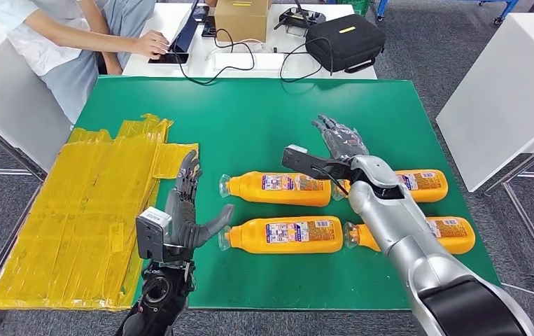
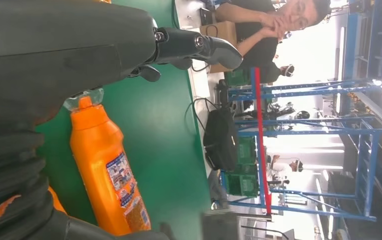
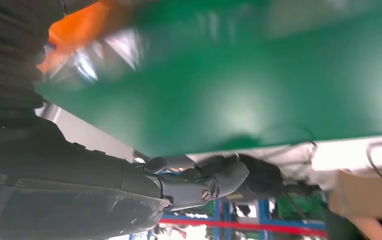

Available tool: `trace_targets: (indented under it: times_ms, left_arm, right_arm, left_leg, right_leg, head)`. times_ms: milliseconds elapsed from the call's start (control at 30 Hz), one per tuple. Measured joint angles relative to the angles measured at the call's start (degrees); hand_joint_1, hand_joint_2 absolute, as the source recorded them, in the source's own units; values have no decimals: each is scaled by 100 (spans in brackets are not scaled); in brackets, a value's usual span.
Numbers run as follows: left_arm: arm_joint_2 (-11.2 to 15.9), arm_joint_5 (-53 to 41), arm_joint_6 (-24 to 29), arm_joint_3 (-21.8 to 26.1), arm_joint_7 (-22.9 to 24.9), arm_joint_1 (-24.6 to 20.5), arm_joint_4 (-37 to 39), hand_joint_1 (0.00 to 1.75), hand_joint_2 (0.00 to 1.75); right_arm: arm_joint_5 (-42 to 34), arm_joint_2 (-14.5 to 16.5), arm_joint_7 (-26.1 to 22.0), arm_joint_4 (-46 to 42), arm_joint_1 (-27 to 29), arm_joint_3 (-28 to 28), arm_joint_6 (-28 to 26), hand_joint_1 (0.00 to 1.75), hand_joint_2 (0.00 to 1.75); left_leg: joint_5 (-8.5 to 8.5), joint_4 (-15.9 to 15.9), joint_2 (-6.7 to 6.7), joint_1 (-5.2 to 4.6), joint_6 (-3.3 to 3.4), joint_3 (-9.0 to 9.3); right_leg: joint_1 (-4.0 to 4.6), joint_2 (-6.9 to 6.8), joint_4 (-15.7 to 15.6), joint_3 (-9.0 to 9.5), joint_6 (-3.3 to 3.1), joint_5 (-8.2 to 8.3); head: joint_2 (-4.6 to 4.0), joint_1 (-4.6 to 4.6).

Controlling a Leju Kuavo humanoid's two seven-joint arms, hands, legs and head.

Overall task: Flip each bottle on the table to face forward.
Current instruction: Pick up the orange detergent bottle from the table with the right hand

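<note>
Head view: our left hand (image 1: 188,210) & right hand (image 1: 339,140) both released, over green table (image 1: 264,112); four orange bottles (image 1: 283,234) lie w/ yellow sheets (image 1: 82,210) alongside, person's hand (image 1: 150,44) beyond.

Four bottles (image 1: 283,235) lie on the bench (image 1: 250,126) in two rows of two; the left hand (image 1: 183,210) is just left of them, the right hand (image 1: 339,140) behind them

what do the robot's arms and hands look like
The right arm is glossy silver with rounded shells, a black joint section near the shoulder and a thin black cable at the wrist. Each wrist carries a small grey camera box. The left hand and right hand are dark grey, many-fingered and mechanical. The left forearm looks dark, with exposed black parts.
</note>
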Motion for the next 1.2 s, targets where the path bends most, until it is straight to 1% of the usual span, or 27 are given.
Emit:
trace_targets:
  times_ms: [167,367,700,900,1067,1200]
  left_arm:
    - [-1,57,-68,-3,0,-78,50,0,175]
    - [-2,62,-98,-17,0,-131,110,0,175]
    - [-4,57,-113,-36,0,-206,203,0,175]
    - [-17,27,-141,-79,0,-245,286,0,175]
    - [-17,21,-149,-101,0,-255,328,0,175]
    - [-17,5,-160,-125,0,-257,372,0,175]
  right_arm:
    - [35,90,44,533,-21,41,-102,0,175]
    - [107,248,39,922,-8,100,-137,0,175]
    - [116,531,-323,1210,74,222,-182,0,175]
    - [116,644,-402,1299,185,252,-188,0,175]
    - [131,696,-373,1382,246,288,-51,0,175]
    - [89,722,-181,1464,249,317,186,0,175]
  left_leg:
    - [0,0,1,1,0,1]
    - [0,0,5,2,0,3]
    - [0,0,5,1,0,3]
    - [0,0,5,1,0,3]
    - [0,0,5,1,0,3]
    - [0,0,5,1,-1,3]
  right_leg:
    - [1,0,0,-1,0,0]
    - [2,2,0,-2,0,0]
    - [2,2,0,-3,0,0]
    - [2,2,0,-4,-1,0]
    - [2,2,0,-4,-1,0]
    - [2,2,0,-3,-1,0]
  head:
    - [0,0]
    - [0,1]
    - [0,0]
    - [0,1]
    - [0,0]
    - [0,1]
